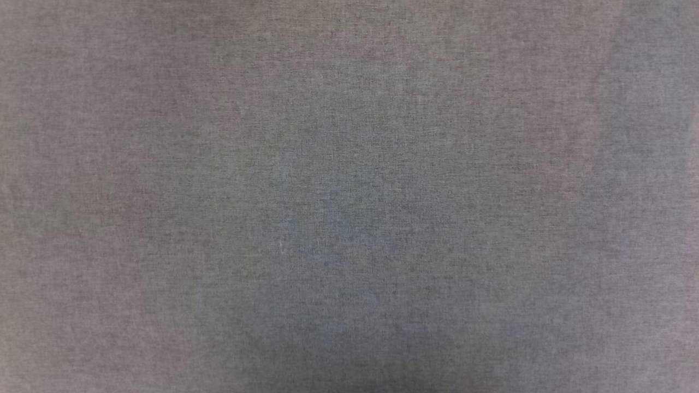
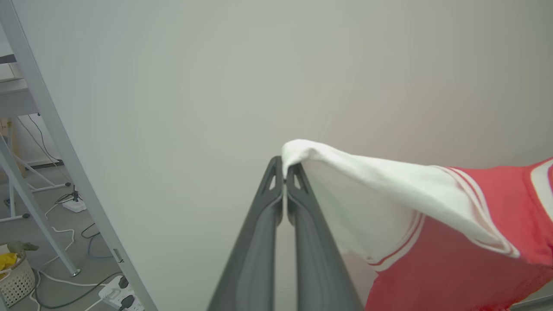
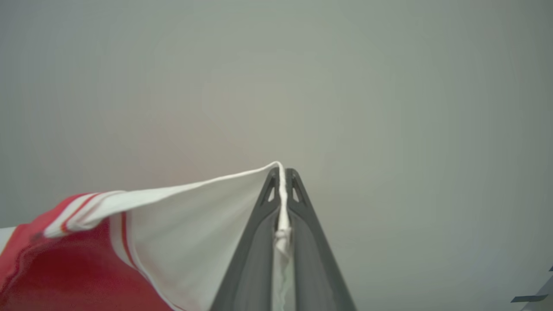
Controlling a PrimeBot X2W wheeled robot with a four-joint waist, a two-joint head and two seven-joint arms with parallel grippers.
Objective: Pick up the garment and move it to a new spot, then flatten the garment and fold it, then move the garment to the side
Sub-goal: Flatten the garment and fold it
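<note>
Grey, finely woven surface (image 1: pixel 164 164), darker and bluish toward the lower middle.

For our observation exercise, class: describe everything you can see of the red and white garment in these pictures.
The garment is a thin, soft red shirt with white short sleeves and red-white striped trim. It is held up off any surface: the left gripper is shut on one white sleeve's tip, and the right gripper is shut on the other's edge. The red body trails away from each grip.
</note>
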